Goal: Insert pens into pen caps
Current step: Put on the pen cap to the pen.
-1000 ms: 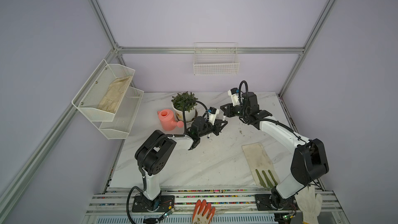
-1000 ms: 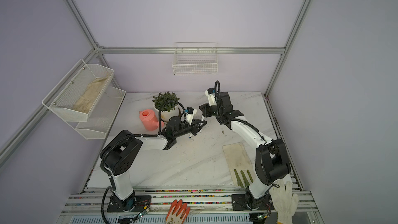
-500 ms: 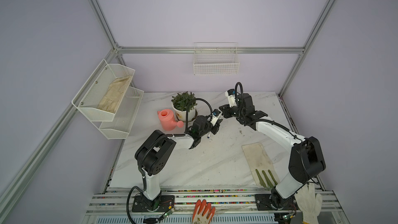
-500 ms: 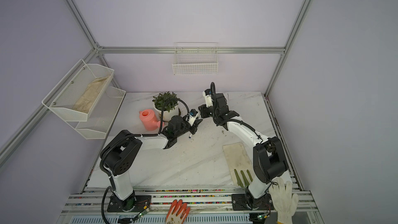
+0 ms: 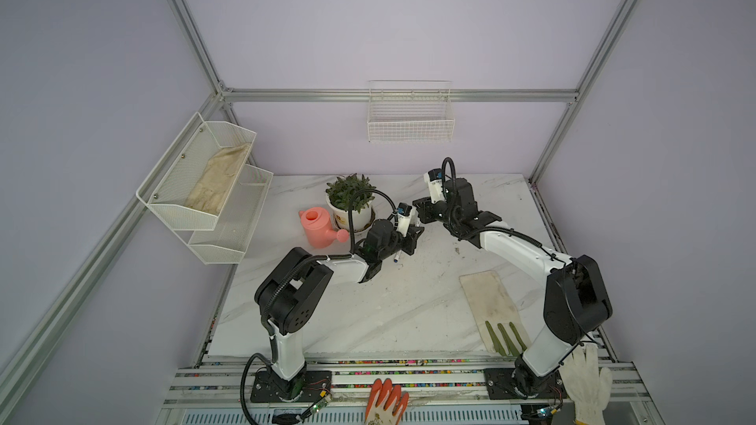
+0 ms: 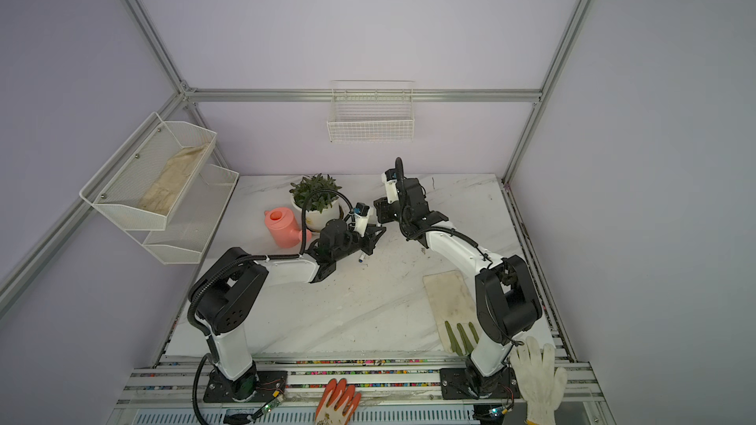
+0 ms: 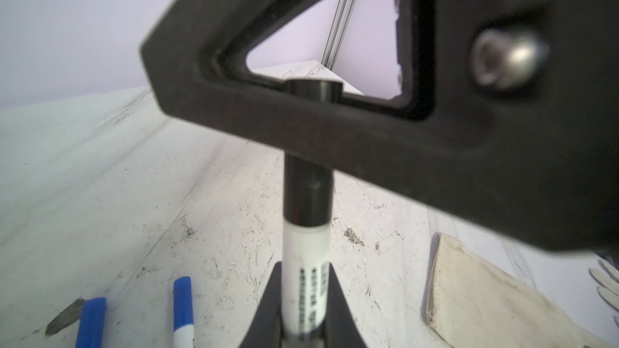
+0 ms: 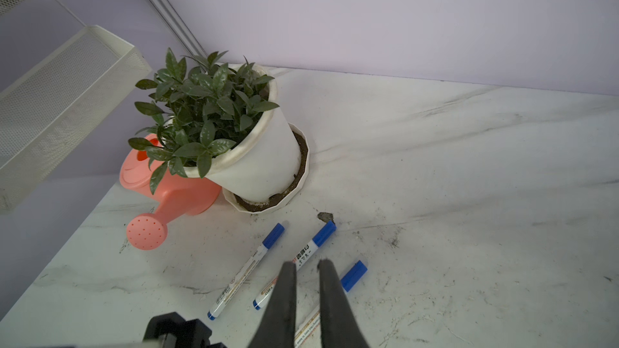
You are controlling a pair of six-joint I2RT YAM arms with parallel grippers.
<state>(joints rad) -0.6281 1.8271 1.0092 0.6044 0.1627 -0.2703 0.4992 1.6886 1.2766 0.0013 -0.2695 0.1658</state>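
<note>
Step likely: pressing black cap [image 7: 308,192] home on last pen. Nearest, left gripper [image 7: 303,271]: jaws pinch white barrel of black pen [image 7: 306,246]; cap sits on tip just beyond jaws. Then right gripper [image 8: 306,264]: jaws slightly apart, seemingly gripping black cap; its finger [image 7: 335,128] crosses cap. Beyond right jaws, three blue pens [image 8: 249,267] on worktop [image 8: 469,179], seemingly capped. Next needs push along barrel, left grip firm. Pose: left arm [image 5: 341,269], right arm [image 5: 511,247] stretched forward, wrists nearly meeting.

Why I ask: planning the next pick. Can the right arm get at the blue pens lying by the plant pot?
Not just now: the right gripper seemingly holds the black cap, well above and to the right of the blue pens; the left gripper and its pen lie between, but the plant pot stands clear.
</note>
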